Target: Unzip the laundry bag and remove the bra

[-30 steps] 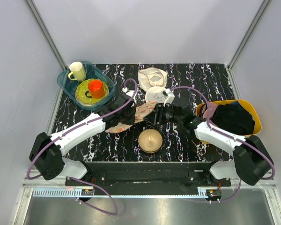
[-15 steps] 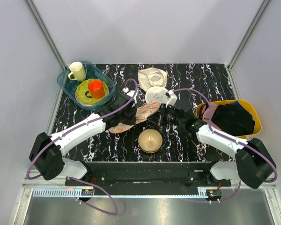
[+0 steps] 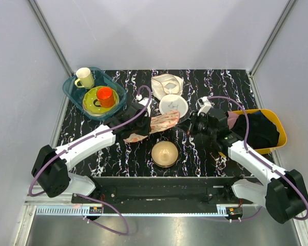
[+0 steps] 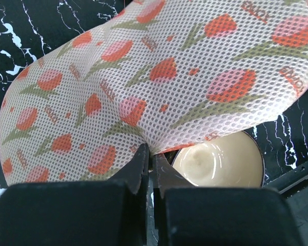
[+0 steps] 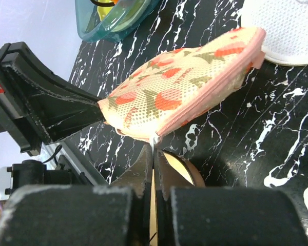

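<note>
The laundry bag (image 3: 159, 123) is a salmon-pink mesh pouch with orange and green flower marks, held off the black marbled table. My left gripper (image 4: 150, 154) is shut on the bag's (image 4: 143, 77) lower edge. My right gripper (image 5: 154, 149) is shut on the small metal zipper pull (image 5: 155, 139) that hangs from the pink zipper along the bag's (image 5: 179, 95) side. In the top view the left gripper (image 3: 142, 128) sits at the bag's left end and the right gripper (image 3: 187, 130) just off its right end. The bra is hidden.
A tan dome-shaped bowl (image 3: 164, 153) sits just in front of the bag. A round white mesh disc (image 3: 173, 105) and beige cloth (image 3: 166, 82) lie behind it. A teal tray (image 3: 71, 90) with cups stands at the back left. A yellow bin (image 3: 275, 119) of dark cloth stands at the right.
The right gripper went from open to shut on the zipper pull and drew back to the right. The bag now hangs raised between the two grippers.
</note>
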`<state>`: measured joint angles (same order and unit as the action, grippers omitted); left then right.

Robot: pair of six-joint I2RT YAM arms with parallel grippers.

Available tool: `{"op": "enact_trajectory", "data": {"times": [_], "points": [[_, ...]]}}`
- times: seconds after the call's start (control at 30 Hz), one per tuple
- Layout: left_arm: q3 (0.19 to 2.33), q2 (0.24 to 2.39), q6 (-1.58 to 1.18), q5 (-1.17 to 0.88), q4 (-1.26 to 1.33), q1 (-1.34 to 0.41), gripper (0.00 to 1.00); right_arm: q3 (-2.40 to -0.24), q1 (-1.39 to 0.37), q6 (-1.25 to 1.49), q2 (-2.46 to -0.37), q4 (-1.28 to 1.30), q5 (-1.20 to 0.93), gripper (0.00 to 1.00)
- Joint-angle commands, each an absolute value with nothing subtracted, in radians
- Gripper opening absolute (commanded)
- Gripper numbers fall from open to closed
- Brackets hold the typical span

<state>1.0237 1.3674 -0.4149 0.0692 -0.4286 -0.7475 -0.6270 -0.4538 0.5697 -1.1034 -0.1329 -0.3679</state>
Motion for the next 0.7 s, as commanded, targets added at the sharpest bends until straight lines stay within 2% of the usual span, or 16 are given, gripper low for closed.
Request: {"op": "enact_trajectory", "data": {"times": [0.0, 0.17, 0.2, 0.23, 0.27, 0.3, 0.33, 0.37, 0.4, 0.57, 0.67], "points": [[0.999, 1.335, -0.376, 0.155, -0.488, -0.718, 0.0, -0.637, -0.419, 0.557, -1.097, -0.155, -0.428, 0.0], [1.0, 1.38, -0.371, 0.281, -0.439, -0.687, 0.0, -0.609, -0.419, 0.638, -1.097, -0.224, -0.466, 0.0], [1.021, 1.416, -0.365, 0.262, -0.443, -0.674, 0.02, -0.612, -0.42, 0.641, -1.1, -0.218, -0.466, 0.0], [1.038, 1.426, -0.351, 0.183, -0.446, -0.672, 0.09, -0.62, -0.42, 0.641, -1.1, -0.206, -0.466, 0.0], [1.054, 1.428, -0.329, 0.128, -0.431, -0.673, 0.29, -0.643, -0.42, 0.641, -1.101, -0.169, -0.469, 0.0], [1.058, 1.422, -0.322, 0.073, -0.413, -0.675, 0.65, -0.655, -0.42, 0.641, -1.101, -0.149, -0.475, 0.0], [1.051, 1.387, -0.319, 0.004, -0.388, -0.675, 0.83, -0.666, -0.42, 0.643, -1.1, -0.135, -0.482, 0.0], [1.04, 1.364, -0.322, -0.029, -0.346, -0.675, 0.95, -0.689, -0.42, 0.647, -1.097, -0.108, -0.491, 0.0], [1.017, 1.333, -0.321, -0.05, -0.324, -0.676, 0.99, -0.702, -0.42, 0.65, -1.097, -0.085, -0.508, 0.0], [1.011, 1.214, -0.269, -0.081, -0.304, -0.732, 0.99, -0.781, -0.42, 0.667, -1.092, 0.041, -0.529, 0.0], [1.029, 1.229, -0.252, -0.093, -0.275, -0.782, 0.99, -0.81, -0.42, 0.683, -1.103, 0.058, -0.554, 0.0]]}}
